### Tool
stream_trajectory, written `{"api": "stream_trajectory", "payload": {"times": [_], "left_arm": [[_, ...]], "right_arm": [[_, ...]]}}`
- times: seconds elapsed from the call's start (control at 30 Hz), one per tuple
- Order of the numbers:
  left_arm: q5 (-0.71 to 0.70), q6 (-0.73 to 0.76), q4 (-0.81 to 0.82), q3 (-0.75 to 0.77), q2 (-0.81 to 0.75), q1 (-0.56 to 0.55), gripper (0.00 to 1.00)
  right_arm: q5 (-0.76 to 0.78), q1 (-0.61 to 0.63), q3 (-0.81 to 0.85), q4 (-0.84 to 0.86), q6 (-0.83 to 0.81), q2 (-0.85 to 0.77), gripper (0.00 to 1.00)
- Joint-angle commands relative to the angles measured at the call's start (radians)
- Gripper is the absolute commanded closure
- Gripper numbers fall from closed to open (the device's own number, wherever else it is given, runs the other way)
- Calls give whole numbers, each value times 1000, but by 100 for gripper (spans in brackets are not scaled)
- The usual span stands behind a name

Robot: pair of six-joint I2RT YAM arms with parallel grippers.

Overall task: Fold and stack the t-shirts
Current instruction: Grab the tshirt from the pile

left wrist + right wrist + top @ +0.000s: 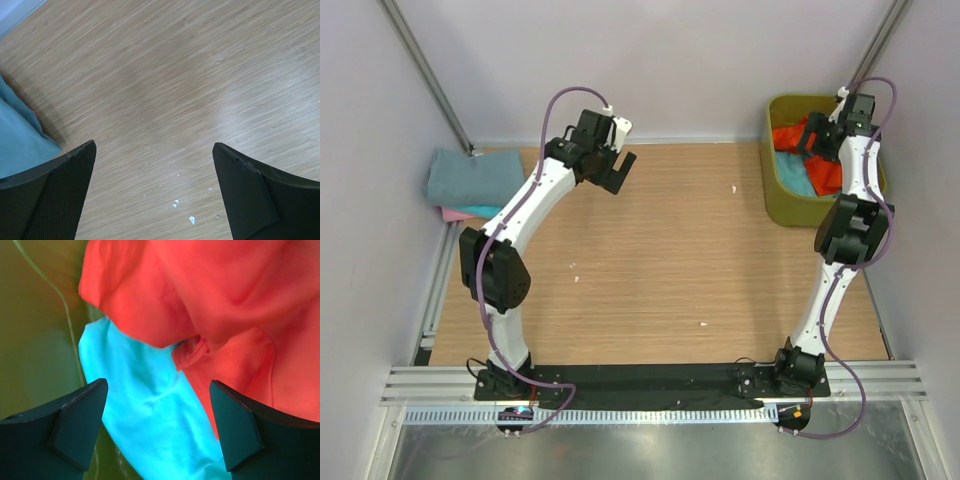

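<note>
Over the pale wooden worktop we saw both tools spread wide, holding nothing. The olive-green plastic tub sat directly under the right tool, by far the nearer arm. The left tool hung well apart, with the folded grey-blue shirt stack off to its left. Inside the tub, the crumpled bright orange t-shirt lay just beyond the right tool's jaws, and we could make out no long axis. A teal t-shirt ran diagonally beneath them.

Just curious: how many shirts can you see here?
5: grey-blue, pink and teal stacked far left; orange and turquoise in the tub. Others may be hidden.
</note>
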Motion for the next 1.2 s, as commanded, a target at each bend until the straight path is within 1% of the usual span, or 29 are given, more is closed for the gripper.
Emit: {"api": "stream_trajectory", "payload": {"times": [0.0,0.23,0.3,0.37,0.4,0.5,0.53,0.6,0.63,0.67,0.73,0.83,0.97,1.07,1.1,1.13,1.17], "left_arm": [[-2,-2,9,3,-51,-1,0],[-20,0,15,-5,-51,-4,0],[-32,6,18,-8,-52,-5,0],[-40,11,21,-9,-52,-8,1],[-49,12,21,-11,-52,-10,0],[-62,17,24,-9,-48,-11,0],[-66,20,24,-11,-46,-13,0],[-75,21,27,-8,-41,-16,0],[-78,23,29,-6,-41,-16,1],[-81,28,30,-6,-43,-19,1],[-91,34,32,-5,-46,-22,0],[-118,37,40,-8,-57,-24,1],[-215,41,83,-29,-78,-22,0],[-230,32,106,-31,-100,-4,1],[-230,26,107,-26,-104,14,0],[-230,5,110,-23,-110,25,0],[-227,-9,112,-20,-110,53,0]], "right_arm": [[14,10,93,74,-26,14,11],[71,10,168,143,-40,119,14],[109,13,199,163,-52,161,15],[138,11,214,179,-52,185,18],[152,11,230,183,-78,196,19],[170,11,239,197,-89,221,37],[170,11,239,200,-91,224,46],[170,11,239,199,-95,222,53],[213,14,239,202,-98,221,69],[225,13,240,202,-97,212,79],[245,13,240,205,-103,196,94],[253,14,245,200,-108,140,98],[210,14,245,199,-109,14,99],[125,19,243,195,-103,-96,99],[70,22,239,191,-102,-124,99],[34,24,222,192,-102,-196,99],[0,25,155,209,-89,-234,99]]}}
